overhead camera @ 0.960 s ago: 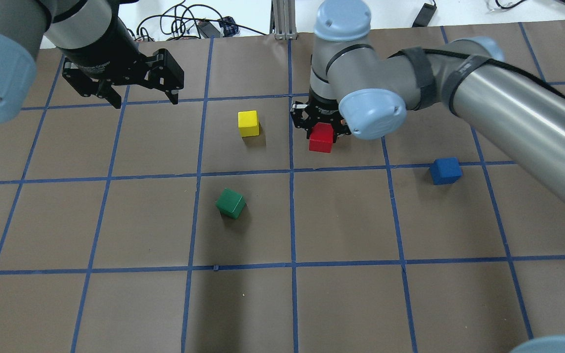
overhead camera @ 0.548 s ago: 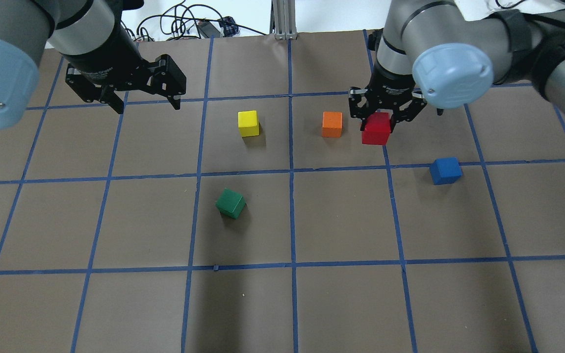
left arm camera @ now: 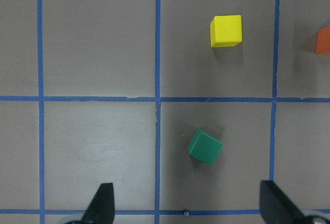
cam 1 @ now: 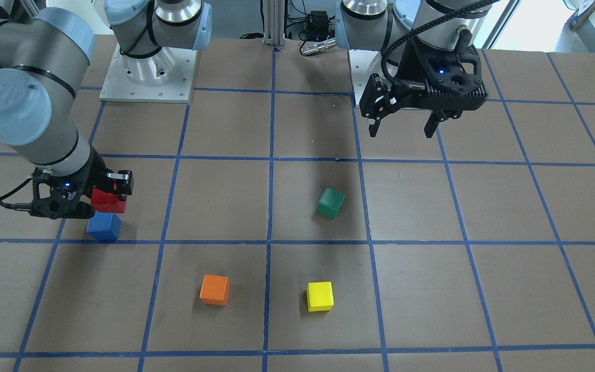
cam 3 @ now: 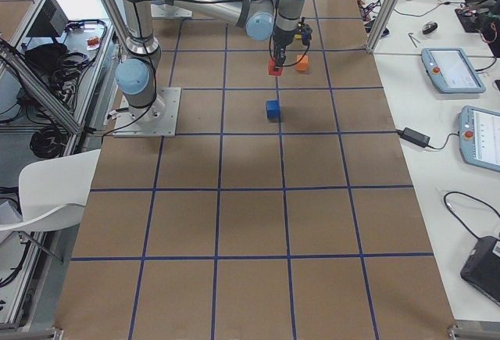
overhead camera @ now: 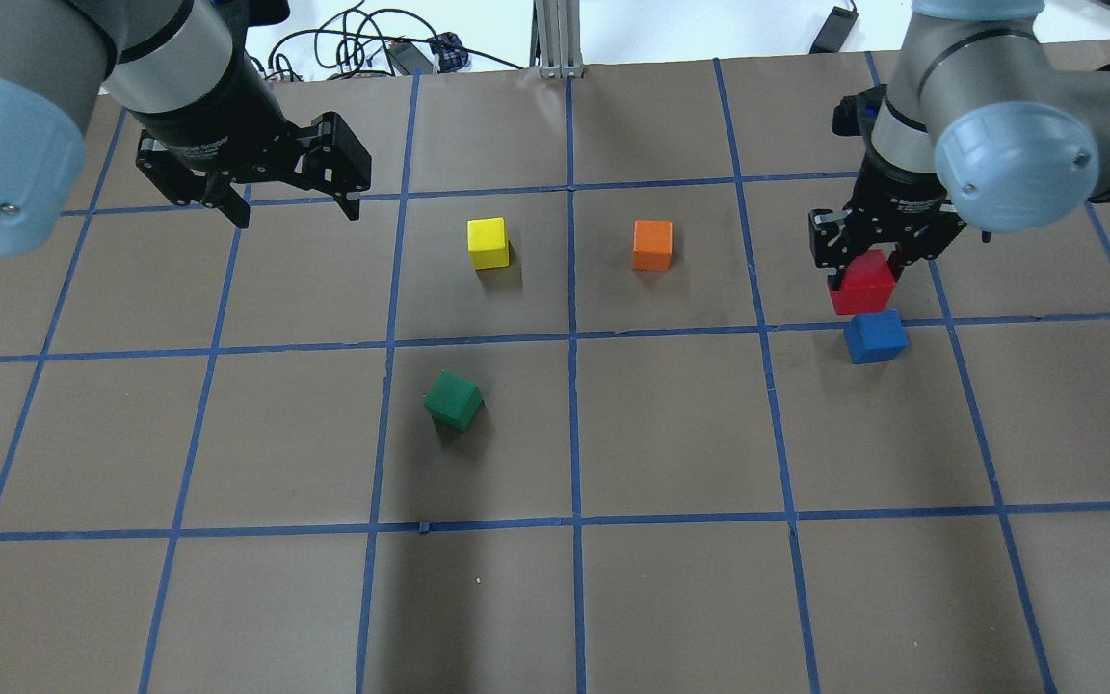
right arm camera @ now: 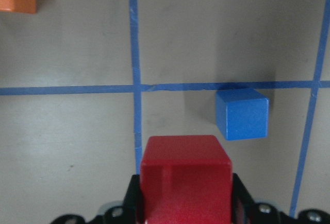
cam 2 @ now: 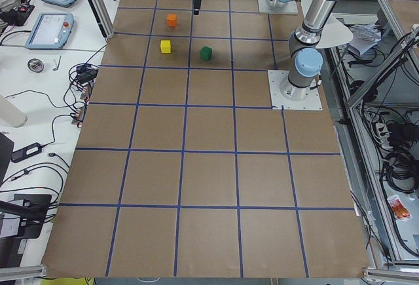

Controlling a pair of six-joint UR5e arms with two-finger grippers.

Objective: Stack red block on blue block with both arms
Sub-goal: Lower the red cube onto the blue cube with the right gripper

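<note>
- The right jaws squeezed the red block (overhead camera: pixel 861 282).
- The blue block (overhead camera: pixel 875 336) sat below them, a bit off-centre.
- The left jaws were spread wide, holding nothing.

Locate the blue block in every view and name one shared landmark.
Front-facing: blue block at left, just below mid-height.
Overhead: blue block right of centre.
Exterior left: not in it.
Exterior right: blue block in the upper middle.
Left wrist: not in it.
Right wrist: blue block right of centre.
Landmark: orange block, visible in every view.
</note>
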